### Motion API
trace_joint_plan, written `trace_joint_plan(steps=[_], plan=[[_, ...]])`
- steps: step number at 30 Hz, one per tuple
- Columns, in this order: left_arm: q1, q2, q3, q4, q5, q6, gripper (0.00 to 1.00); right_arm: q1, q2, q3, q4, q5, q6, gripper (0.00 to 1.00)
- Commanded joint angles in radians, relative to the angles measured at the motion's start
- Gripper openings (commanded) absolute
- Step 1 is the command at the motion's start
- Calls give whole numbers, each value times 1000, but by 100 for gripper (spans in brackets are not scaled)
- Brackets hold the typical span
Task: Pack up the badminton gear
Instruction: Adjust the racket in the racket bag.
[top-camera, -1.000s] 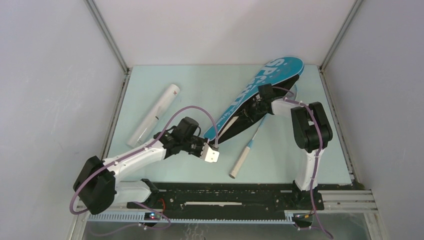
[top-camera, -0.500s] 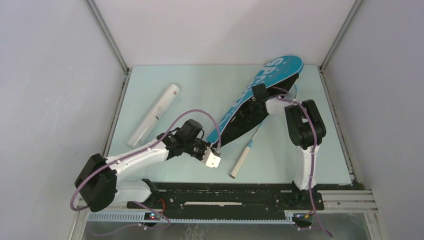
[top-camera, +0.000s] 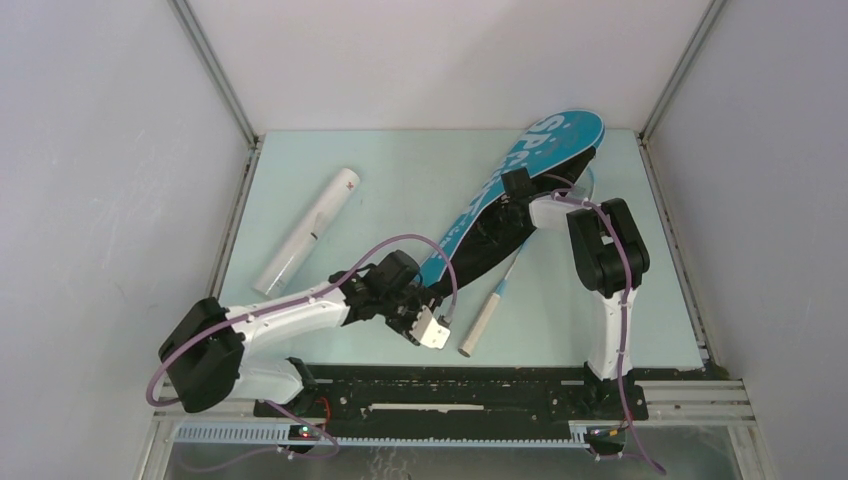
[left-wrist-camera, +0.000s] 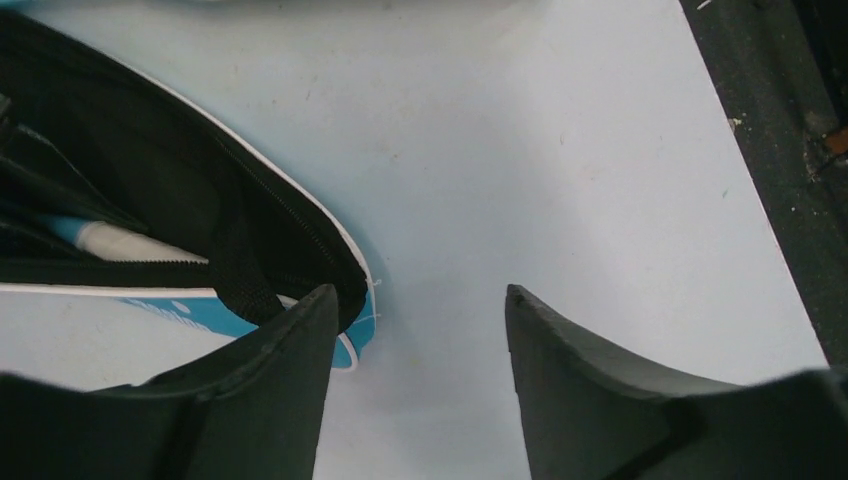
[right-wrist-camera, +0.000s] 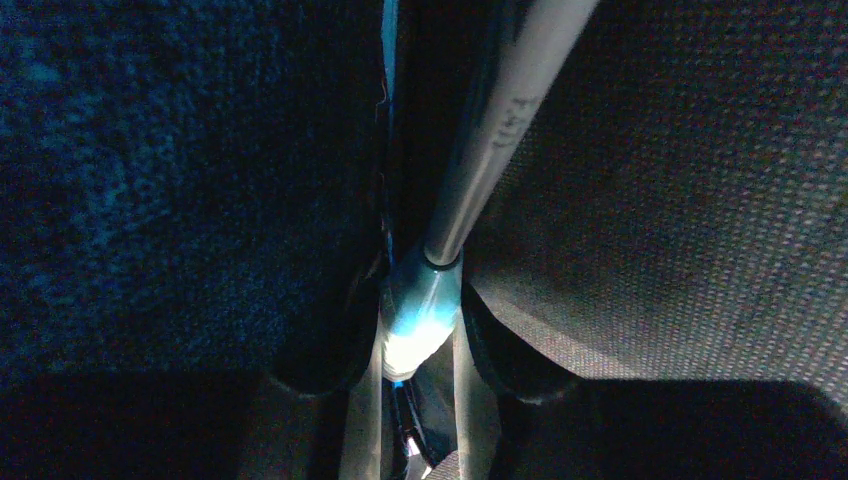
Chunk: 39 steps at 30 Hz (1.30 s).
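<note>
Robot test bench in a lab.
Plain white walls (top-camera: 100, 150) on metal corner posts (top-camera: 215, 75) box in a pale green table (top-camera: 400, 190); along the bottom edge a black rail (top-camera: 450, 395) carries two bolted robot arms (top-camera: 290, 312) with purple cables (top-camera: 400, 238).

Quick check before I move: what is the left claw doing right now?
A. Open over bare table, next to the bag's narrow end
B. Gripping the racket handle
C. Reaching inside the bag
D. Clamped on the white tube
A: the left wrist view shows the left claw open with only table between its fingers and the bag beside one finger. In the top view the tube and the racket lie apart from it.
</note>
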Motion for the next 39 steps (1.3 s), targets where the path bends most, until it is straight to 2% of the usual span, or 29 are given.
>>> trace_joint_plan(steps=[1, 4, 7, 10, 13, 16, 19, 22, 26, 30, 35, 39], plan=[[-1, -37, 23, 8, -43, -18, 70, -2, -25, 33, 23, 57, -117, 2], [22, -62, 73, -32, -24, -84, 75, -3, -29, 26, 24, 51, -134, 4], [95, -79, 139, -47, 70, -196, 80, 2, -34, 22, 17, 50, -159, 9], [157, -70, 200, 6, 145, -365, 87, 8, -45, 23, 10, 50, -179, 17], [168, -32, 240, 102, 145, -555, 91, 9, -57, 23, 4, 48, -190, 28], [168, 28, 260, 234, 126, -755, 92, 8, -79, 23, -24, 55, -218, 42], [161, 93, 280, 314, 95, -915, 89, 5, -95, 22, -45, 55, -244, 47], [127, 149, 299, 368, 29, -1010, 86, 0, -99, 23, -54, 53, -258, 48], [114, 228, 315, 453, -145, -1072, 80, -7, -98, 23, -59, 47, -267, 47], [105, 289, 345, 487, -228, -1053, 69, -9, -105, 22, -69, 37, -284, 46], [100, 339, 373, 489, -240, -1034, 49, -13, -121, 23, -79, 5, -328, 46], [101, 375, 399, 471, -243, -1022, 25, -19, -137, 24, -115, -15, -384, 49]])
